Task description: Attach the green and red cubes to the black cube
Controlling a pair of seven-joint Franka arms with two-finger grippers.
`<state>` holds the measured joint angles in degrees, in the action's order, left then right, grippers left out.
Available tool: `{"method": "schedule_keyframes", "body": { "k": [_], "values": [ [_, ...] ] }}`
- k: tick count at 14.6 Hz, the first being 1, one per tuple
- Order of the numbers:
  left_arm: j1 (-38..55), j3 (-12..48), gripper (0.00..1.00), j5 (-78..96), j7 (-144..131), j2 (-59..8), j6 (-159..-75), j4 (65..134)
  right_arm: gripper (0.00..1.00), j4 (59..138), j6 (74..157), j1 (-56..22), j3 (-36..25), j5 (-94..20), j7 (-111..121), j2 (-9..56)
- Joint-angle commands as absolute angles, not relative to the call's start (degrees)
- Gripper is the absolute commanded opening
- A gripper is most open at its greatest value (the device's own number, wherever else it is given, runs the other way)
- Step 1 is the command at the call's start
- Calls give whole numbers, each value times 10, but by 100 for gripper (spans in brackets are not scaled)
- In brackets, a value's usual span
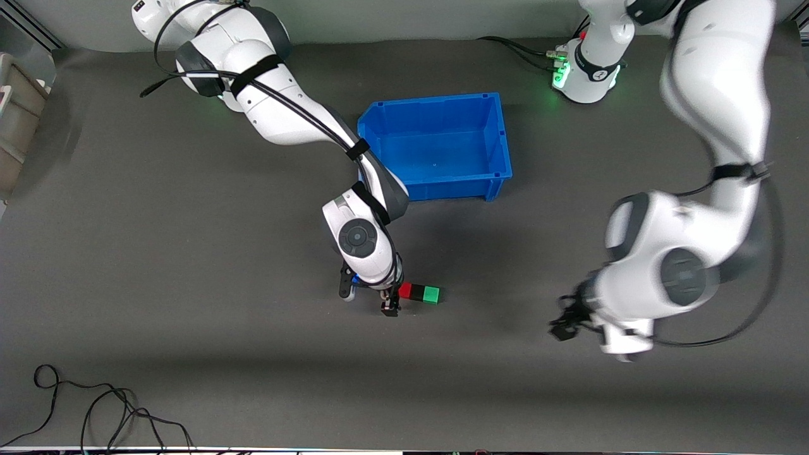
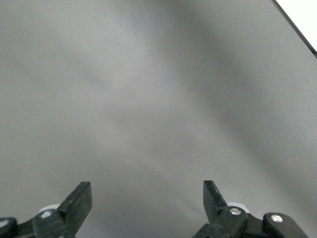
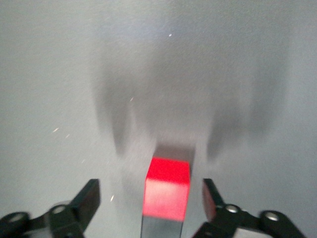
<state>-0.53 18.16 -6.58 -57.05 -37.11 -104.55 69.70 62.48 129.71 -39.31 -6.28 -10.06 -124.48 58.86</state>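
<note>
The red cube (image 1: 405,290), the black cube (image 1: 417,292) and the green cube (image 1: 431,294) sit joined in one row on the grey mat, black in the middle. My right gripper (image 1: 368,299) is open, low beside the row's red end. In the right wrist view the red cube (image 3: 167,193) and a bit of the black cube (image 3: 161,231) show between the open fingers (image 3: 88,199) of the right gripper (image 3: 148,198), with gaps on both sides. My left gripper (image 1: 565,320) is open and empty over bare mat toward the left arm's end; it also shows in its wrist view (image 2: 147,198).
A blue bin (image 1: 436,101) stands empty farther from the front camera than the cubes, beside the right arm's forearm. Loose black cables (image 1: 95,411) lie by the table's near edge at the right arm's end. The table's edge (image 2: 297,29) shows in the left wrist view.
</note>
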Motion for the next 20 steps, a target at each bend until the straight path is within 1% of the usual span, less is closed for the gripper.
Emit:
{"method": "schedule_keyframes", "body": {
  "k": [1,4,7,9,11,12,16,18,20],
  "values": [
    [-64,192,100,-54,-411,-274,-1013,786,99,627,1225,-392,-62,-92,-1183,537],
    [-107,192,100,-54,-328,-233,-979,814,99,630,1134,-367,-62,-95,-1089,471],
    [-143,192,100,-46,-205,-143,-988,902,99,635,1003,-347,-68,-94,-902,395],
    [-150,190,100,-43,-165,-90,-969,938,99,644,923,-315,-69,-92,-763,339],
    [-162,185,100,-42,-129,-20,-984,1014,99,658,863,-288,-74,-86,-620,284],
    [-169,185,100,-34,-106,-3,-989,1029,99,661,839,-278,-87,-85,-550,264],
    [-168,185,100,4,-88,40,-969,1032,98,666,775,-279,-179,-72,-298,210],
    [-162,186,100,8,-89,39,-969,1030,98,686,773,-279,-206,-44,-202,186],
    [-159,188,100,4,-89,22,-980,1026,98,700,773,-279,-232,-34,-122,172]
  ]
}}
